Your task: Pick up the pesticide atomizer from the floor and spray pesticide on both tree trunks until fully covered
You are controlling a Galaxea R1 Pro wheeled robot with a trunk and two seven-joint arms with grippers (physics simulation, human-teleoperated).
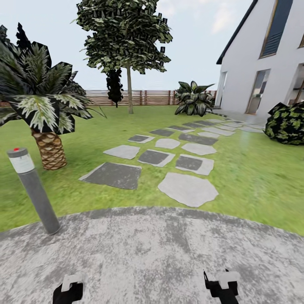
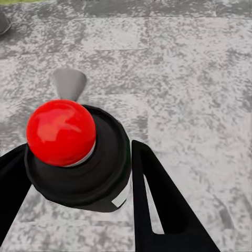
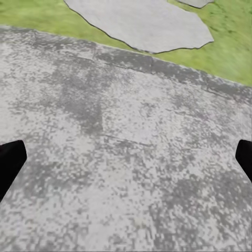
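Left end effector (image 2: pixel 79 173) pinches our atomizer (image 2: pixel 79 157) over grey paving (image 1: pixel 152 253), red knob toward the wrist camera, long axis running down to the floor. Right end effector (image 3: pixel 126 163) spread. Tree (image 1: pixel 126 38) stands far ahead on the lawn (image 1: pixel 253 177), trunk (image 1: pixel 130 90) upright.

Bright flat daylight, almost no cast shadows; wide-angle bend at head-view edges; soft blur, wrist views grainy.
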